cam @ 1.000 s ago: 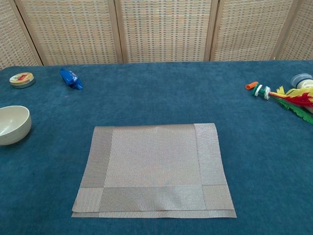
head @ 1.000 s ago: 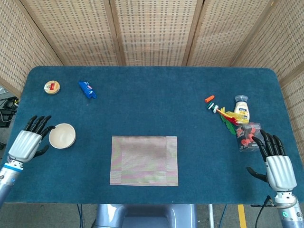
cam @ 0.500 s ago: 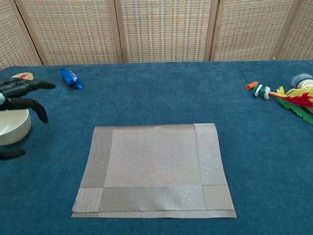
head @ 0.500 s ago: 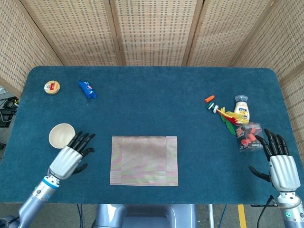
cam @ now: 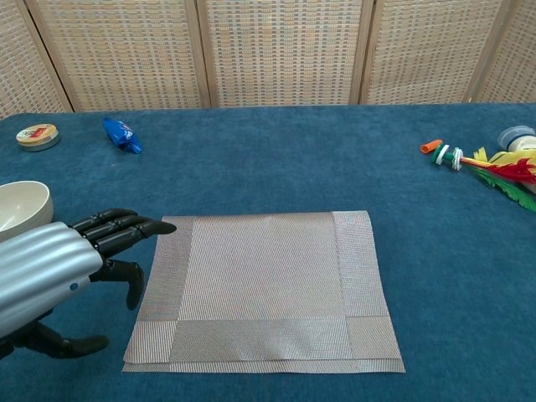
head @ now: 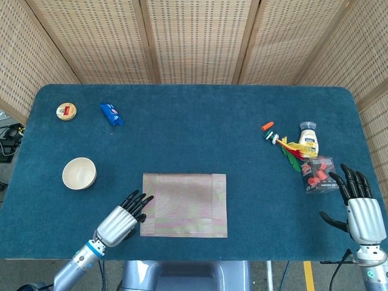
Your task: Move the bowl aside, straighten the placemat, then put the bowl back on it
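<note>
left hand reaches the placemat's edge

the left hand (head: pixel 120 220) has swung away from the bowl (head: pixel 79 173) and now sits at the placemat's (head: pixel 184 205) left border, fingers spread and holding nothing, fingertips (cam: pixel 157 227) just over the mat's left edge in the chest view. the right hand (head: pixel 361 208) has barely shifted; it hovers well to the right of the placemat, also open and empty.

the bowl stands up and to the left of the placemat, well apart from it, so the first step looks done. the placemat lies directly right of the left hand, its long axis running left to right across the blue table (head: pixel 194 115). the left hand is clearly the nearer one, so the straightening probably falls to it.

the placemat is a thin woven rectangle, grey with a ribbed weave and darker bands at its sides; its near edge looks doubled or slightly lifted. the bowl is round, smooth and cream-coloured. the table is covered in a soft, felt-like cloth.
</note>
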Controlling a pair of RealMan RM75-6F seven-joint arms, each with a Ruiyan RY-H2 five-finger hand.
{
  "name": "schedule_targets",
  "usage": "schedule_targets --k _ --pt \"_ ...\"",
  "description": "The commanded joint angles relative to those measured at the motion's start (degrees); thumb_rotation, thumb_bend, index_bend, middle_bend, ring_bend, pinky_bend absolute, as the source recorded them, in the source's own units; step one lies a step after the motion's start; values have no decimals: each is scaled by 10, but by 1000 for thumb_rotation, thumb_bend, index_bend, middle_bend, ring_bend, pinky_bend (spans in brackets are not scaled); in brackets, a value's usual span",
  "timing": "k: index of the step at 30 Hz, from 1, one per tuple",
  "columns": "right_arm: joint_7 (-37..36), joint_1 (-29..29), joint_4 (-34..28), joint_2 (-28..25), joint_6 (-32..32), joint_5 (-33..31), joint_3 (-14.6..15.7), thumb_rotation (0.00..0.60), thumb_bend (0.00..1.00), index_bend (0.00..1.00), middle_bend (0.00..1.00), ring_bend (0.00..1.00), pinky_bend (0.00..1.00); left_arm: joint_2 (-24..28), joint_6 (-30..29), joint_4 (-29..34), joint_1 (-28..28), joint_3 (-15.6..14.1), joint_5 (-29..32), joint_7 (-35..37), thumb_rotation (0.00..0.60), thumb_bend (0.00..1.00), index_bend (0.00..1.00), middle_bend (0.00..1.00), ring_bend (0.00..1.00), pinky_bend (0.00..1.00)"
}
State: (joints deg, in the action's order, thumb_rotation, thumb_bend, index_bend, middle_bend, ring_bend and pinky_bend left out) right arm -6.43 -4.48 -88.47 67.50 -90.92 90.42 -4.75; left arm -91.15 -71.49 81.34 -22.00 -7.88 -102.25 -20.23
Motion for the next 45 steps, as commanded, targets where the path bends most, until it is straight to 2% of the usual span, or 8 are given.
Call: schedule_targets --k 1,32,45 --pt "-2 0 0 0 -1 0 0 600 154 174 0 0 106 -4 4 -6 0 -1 1 -7 600 232 475 0 0 0" --pt "-19 3 0 -4 -8 -5 -7 600 154 174 0 0 106 -43 52 -24 -15 5 21 -39 600 232 476 0 0 0" --pt "-29 4 -1 -8 -10 -6 -8 600 155 174 0 0 107 -40 61 -19 -16 -2 24 -52 600 233 482 0 0 0"
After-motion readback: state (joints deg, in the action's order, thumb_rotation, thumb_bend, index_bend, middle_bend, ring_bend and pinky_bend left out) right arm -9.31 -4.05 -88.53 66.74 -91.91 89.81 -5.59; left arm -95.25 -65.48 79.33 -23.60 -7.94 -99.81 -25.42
